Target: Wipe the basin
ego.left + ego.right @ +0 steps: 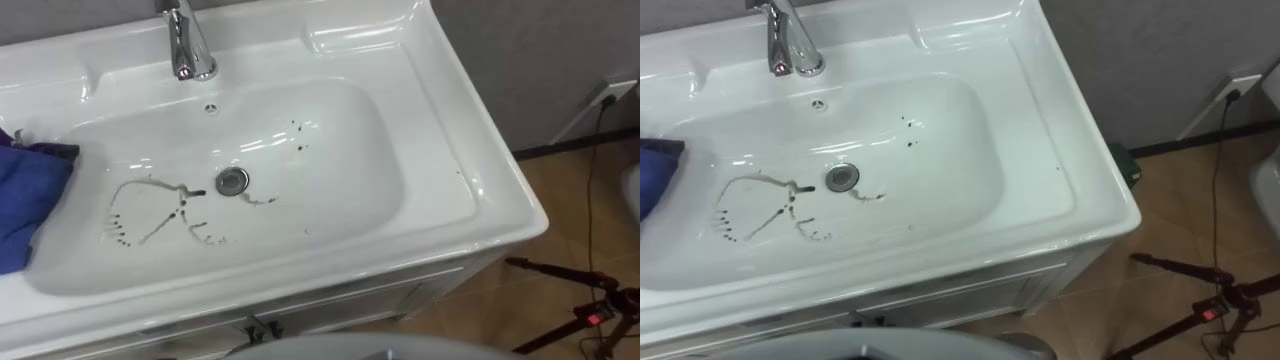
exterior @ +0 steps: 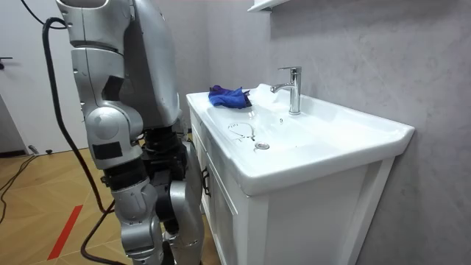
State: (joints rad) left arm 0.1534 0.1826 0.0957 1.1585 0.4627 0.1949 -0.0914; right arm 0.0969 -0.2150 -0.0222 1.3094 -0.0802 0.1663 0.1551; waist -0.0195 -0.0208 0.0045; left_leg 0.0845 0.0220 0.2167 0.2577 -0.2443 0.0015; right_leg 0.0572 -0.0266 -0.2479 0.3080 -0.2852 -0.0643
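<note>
How the hands are held I cannot tell, and nothing grips the blue cloth (image 1: 25, 200). It lies bunched on the left rim of the white basin (image 1: 440, 150), at 9 o'clock from the drain (image 1: 232, 180), and its near edge reaches to the slope of the bowl. In the room view the same cloth sits at the far end of the basin, some way from the base of the faucet.

The chrome faucet (image 1: 185, 45) stands upright at 12 o'clock from the drain, on the back rim. A small overflow hole (image 1: 211, 108) is between it and the drain. The bowl is dirty. Thin dark marks (image 1: 150, 205) run in loops and dots at 8 o'clock from the drain, and one of them touches the edge of the drain. A few small dark specks (image 1: 300, 135) sit at 1 o'clock, well apart from the loops.

The basin rests on a white cabinet (image 2: 294, 221). In the room view the robot stands upright just beside the cabinet front, at the room view's left.

At 4 o'clock, on the wooden floor (image 1: 560, 210), stands a black tripod (image 1: 580, 300). At 2 o'clock a wall socket (image 1: 612, 92) holds a plug, and its cable hangs down to the floor.
</note>
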